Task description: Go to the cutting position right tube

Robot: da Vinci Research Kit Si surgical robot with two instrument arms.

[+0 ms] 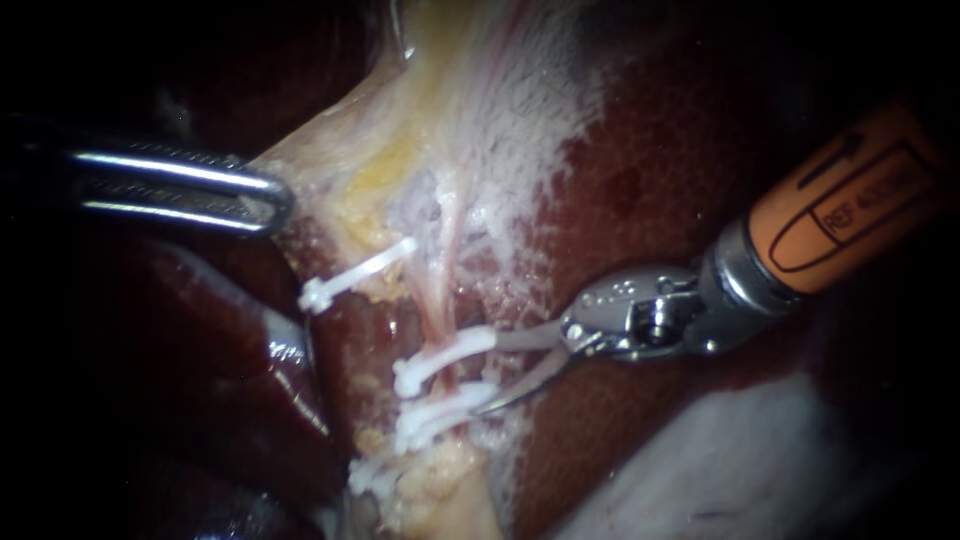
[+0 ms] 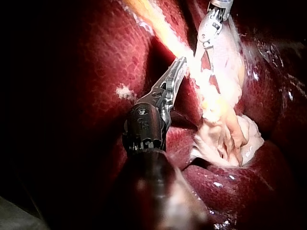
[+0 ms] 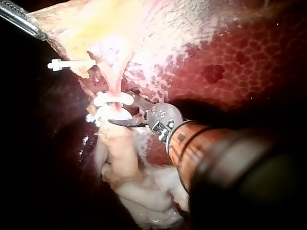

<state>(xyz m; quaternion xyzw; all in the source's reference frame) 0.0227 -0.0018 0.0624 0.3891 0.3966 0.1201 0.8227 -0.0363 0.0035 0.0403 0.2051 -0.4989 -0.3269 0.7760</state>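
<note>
Most of the approach looks done. The right instrument holds its blades wide apart, with the tips just beside the right tube and level with the stretch between two clips. That tube runs down the pale tissue lying over the liver. What seems left is a short advance so the blades straddle the tube; I cannot tell whether they do yet. The left instrument is clamped on the pale tissue's edge.

- My right instrument, orange-shafted, holds its blades apart just beside two white clips on a tube.
- A third clip sits apart from them.
- My left instrument touches the pale tissue.
</note>
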